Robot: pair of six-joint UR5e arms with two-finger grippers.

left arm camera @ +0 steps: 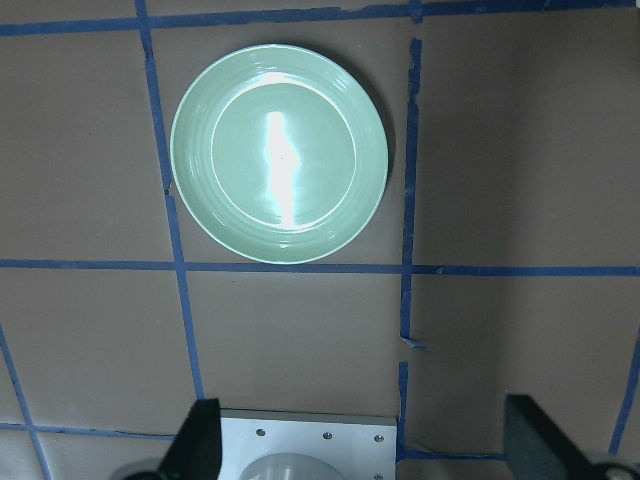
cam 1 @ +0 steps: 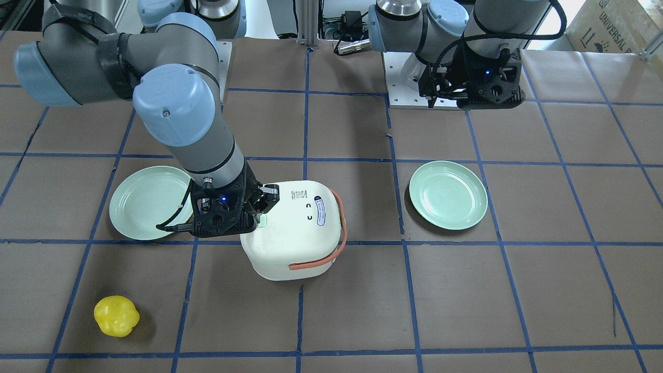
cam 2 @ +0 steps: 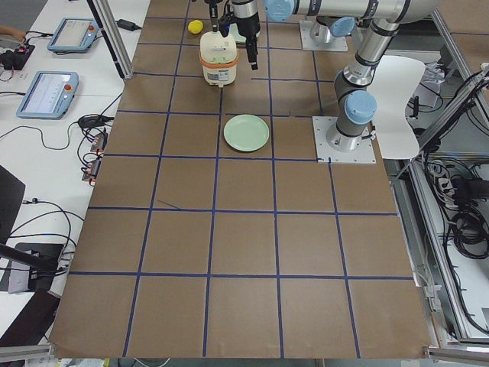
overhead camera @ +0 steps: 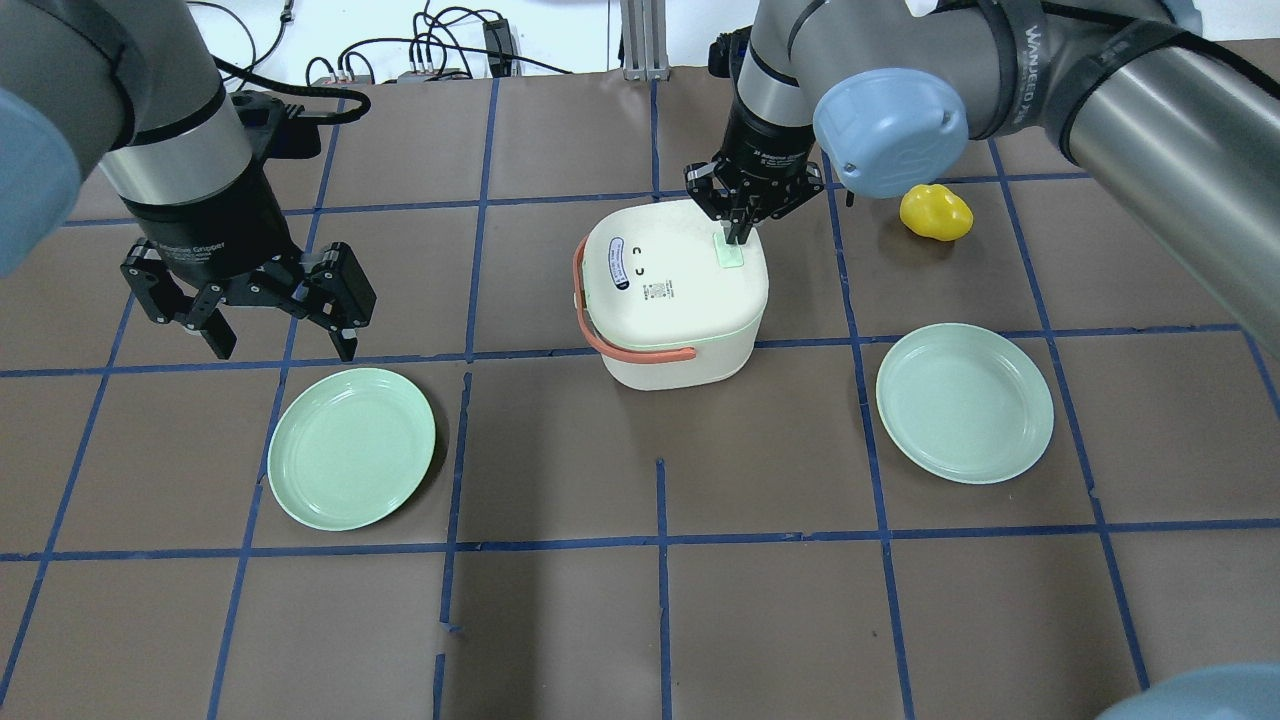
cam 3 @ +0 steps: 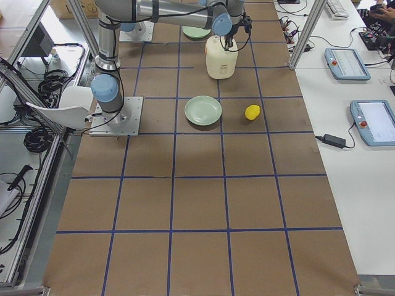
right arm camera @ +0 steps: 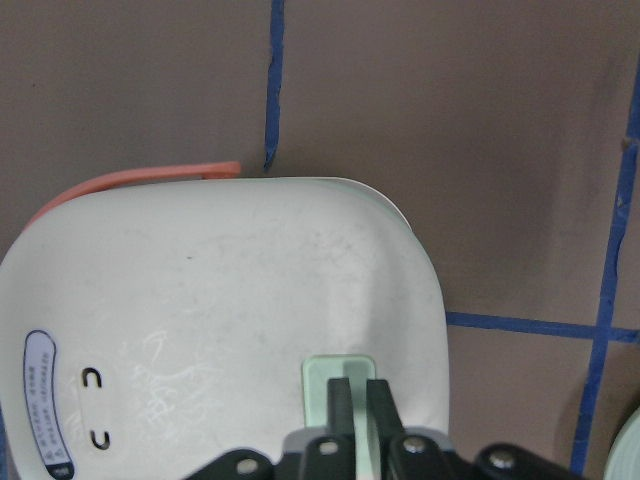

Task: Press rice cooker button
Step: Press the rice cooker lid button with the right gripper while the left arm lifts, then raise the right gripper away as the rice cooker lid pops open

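A: So, where does the rice cooker (overhead camera: 680, 290) sit?

B: Near the middle of the bench (overhead camera: 760, 600), upright, lid closed. Its orange handle (overhead camera: 600, 345) is swung down and wraps the body's left and near sides.

A: And the button?

B: The pale green button (overhead camera: 731, 256) lies flat in the lid, close against the lid's right-hand edge. The right end effector (overhead camera: 738, 238) stands over it pointing straight down, its fingers (right arm camera: 340, 400) pressed together with their tips on the button. Whether the button is pushed in, I can't tell.

A: How tight is it around that edge?

B: The yellow pepper (overhead camera: 936, 212) is a near neighbour, to the right of the cooker and a little farther from the robot. It lies apart from both the cooker's wall and the fingers, close under the right arm's blue elbow cap in the overhead view. The right-hand green plate (overhead camera: 964, 402) lies nearer the robot, with a band of brown bench between its rim and the cooker.

A: The other arm?

B: The left end effector (overhead camera: 283, 348) hangs high with its fingers spread wide, well out from its own base plate (left arm camera: 300, 440). Below it lies the left-hand green plate (overhead camera: 352, 447), well apart from the cooker, with open brown bench between the plate's rim and the handle.
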